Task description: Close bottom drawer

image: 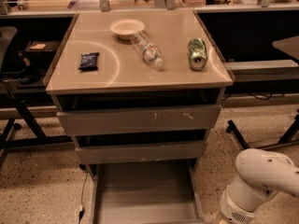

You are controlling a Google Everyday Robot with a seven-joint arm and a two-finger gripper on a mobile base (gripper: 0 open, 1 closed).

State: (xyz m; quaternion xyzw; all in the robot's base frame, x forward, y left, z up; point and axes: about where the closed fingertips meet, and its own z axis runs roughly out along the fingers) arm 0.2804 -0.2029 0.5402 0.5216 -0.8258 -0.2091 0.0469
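The hand (224, 218) sits low at the frame's 5 o'clock corner, at the end of the white arm (261, 176), and the bottom edge cuts most of it off; whether it is wide or narrow I cannot tell. It holds nothing that shows.

The bottom drawer (145, 190) lies at the hand's 9 o'clock, just beside it. It stands pulled well out over the speckled floor (42, 190), its long shallow tray open to view, its right rail nearest the hand.

At the hand's 11 o'clock come the middle drawer front (140, 152) and, above it, the widest drawer front (135, 120) with orange scratch marks.

Farther up is the worktop (177, 73). On it are a dark packet (88, 61) at the left, a pale bowl (127, 28) toward the back, a clear bottle (147, 50) lying just beside the bowl, and a green can (197, 53) on its side at the right.
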